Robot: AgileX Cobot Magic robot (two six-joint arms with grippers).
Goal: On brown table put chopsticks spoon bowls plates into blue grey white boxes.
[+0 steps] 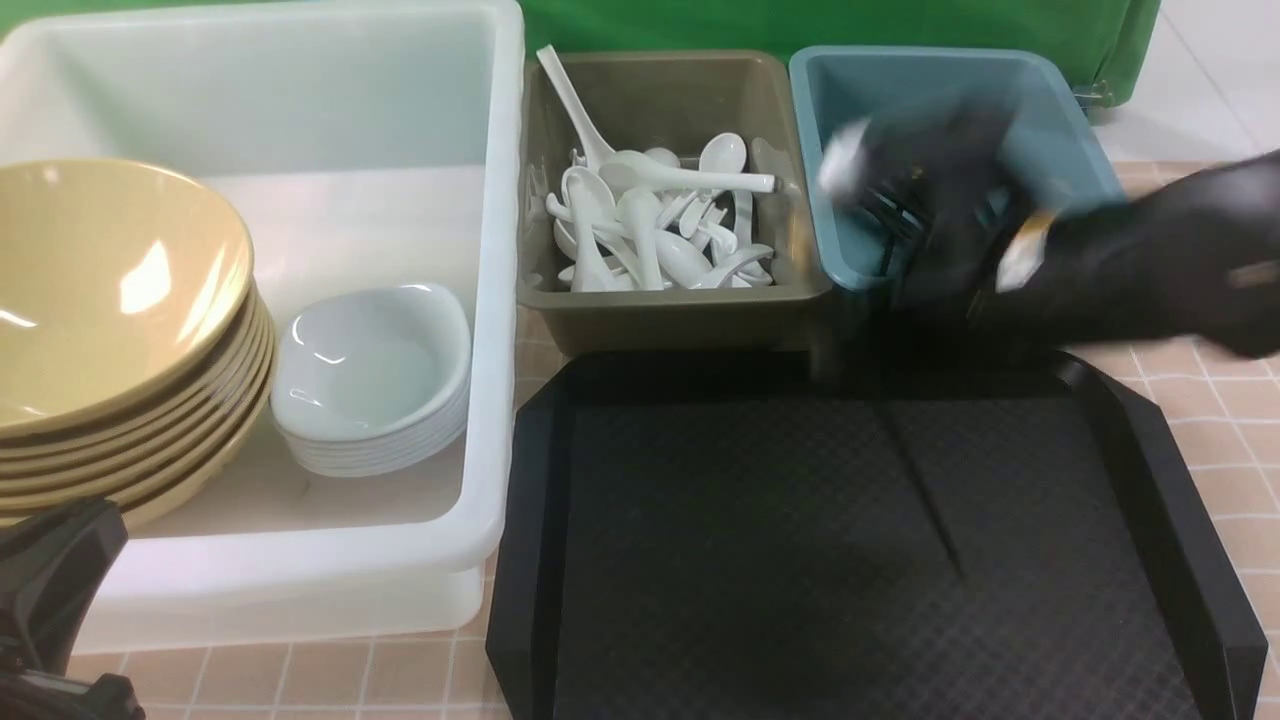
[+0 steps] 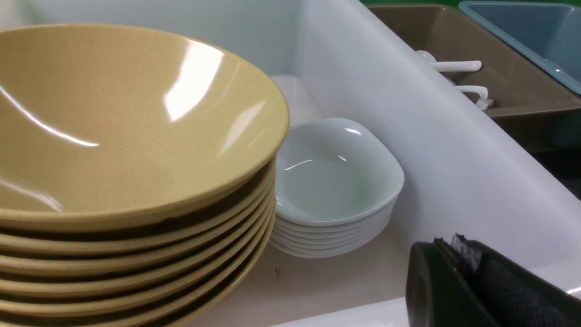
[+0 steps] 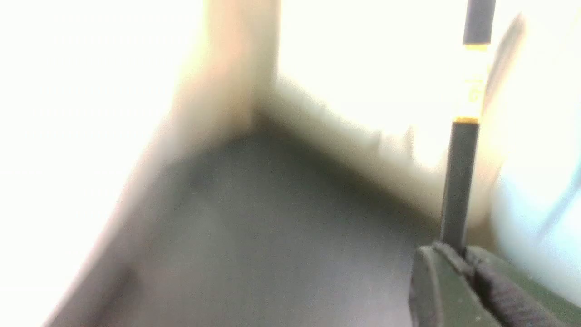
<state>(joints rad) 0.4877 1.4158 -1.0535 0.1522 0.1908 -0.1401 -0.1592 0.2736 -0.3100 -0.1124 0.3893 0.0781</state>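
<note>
My right gripper is shut on a dark chopstick with a yellow and white band. In the front view it is a blur over the blue box. No chopstick lies on the black tray. The grey box holds several white spoons. The white box holds a stack of yellow bowls and a stack of white plates. My left gripper is shut and empty at the near edge of the white box, beside the yellow bowls.
The black tray fills the table in front of the grey and blue boxes. The tiled brown table shows at the right. A green cloth hangs behind the boxes. The left arm sits at the near left corner.
</note>
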